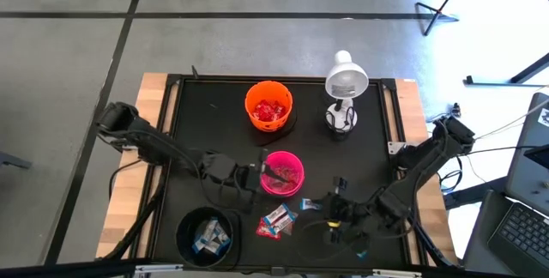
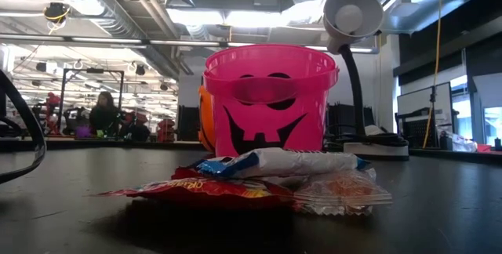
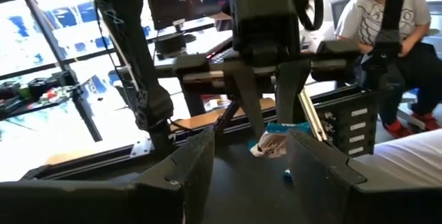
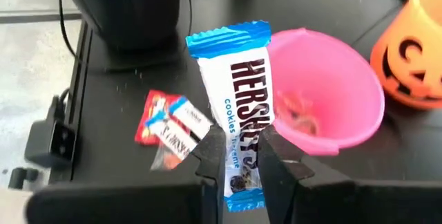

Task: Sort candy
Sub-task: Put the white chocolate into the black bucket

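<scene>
Candy like this blue-and-white bar (image 4: 239, 106) is light, crinkly and slick, so you should pinch it flat across the wrapper. Your right pincer (image 4: 239, 156) is clenched on its lower half, lifted near the pink bowl (image 4: 345, 92). Your left pincer (image 3: 248, 162) waits released. A few pieces (image 1: 277, 220) lie on the surface (image 1: 206, 115).

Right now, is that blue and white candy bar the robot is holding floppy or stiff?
Probably fairly stiff: the bar sticks straight out sideways from the right gripper without drooping. Likely light, since a pinch at one end holds it. The glossy wrapper might be slippery.
</scene>
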Motion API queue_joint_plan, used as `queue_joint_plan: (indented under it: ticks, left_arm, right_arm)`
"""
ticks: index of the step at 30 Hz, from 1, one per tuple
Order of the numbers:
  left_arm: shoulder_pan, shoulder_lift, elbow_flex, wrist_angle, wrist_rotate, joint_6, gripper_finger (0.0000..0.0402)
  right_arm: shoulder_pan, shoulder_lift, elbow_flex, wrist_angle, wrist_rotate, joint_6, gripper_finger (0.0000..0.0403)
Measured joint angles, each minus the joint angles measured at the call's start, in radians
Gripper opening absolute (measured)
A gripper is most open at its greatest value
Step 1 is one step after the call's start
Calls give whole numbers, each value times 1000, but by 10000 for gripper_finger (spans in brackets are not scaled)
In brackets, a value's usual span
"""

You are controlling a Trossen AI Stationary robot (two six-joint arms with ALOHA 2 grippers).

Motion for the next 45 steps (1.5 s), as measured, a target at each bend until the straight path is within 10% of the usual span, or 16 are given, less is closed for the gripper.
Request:
queue_joint_plan:
  ticks: [28, 45]
  left_arm:
    - [-44, 32, 0, 15, 45, 338, 235]
    - [-56, 32, -1, 29, 67, 433, 159]
  right_arm:
    - [-149, 0, 0, 281, -247, -220, 60]
    - [-195, 0, 0, 323, -335, -218, 60]
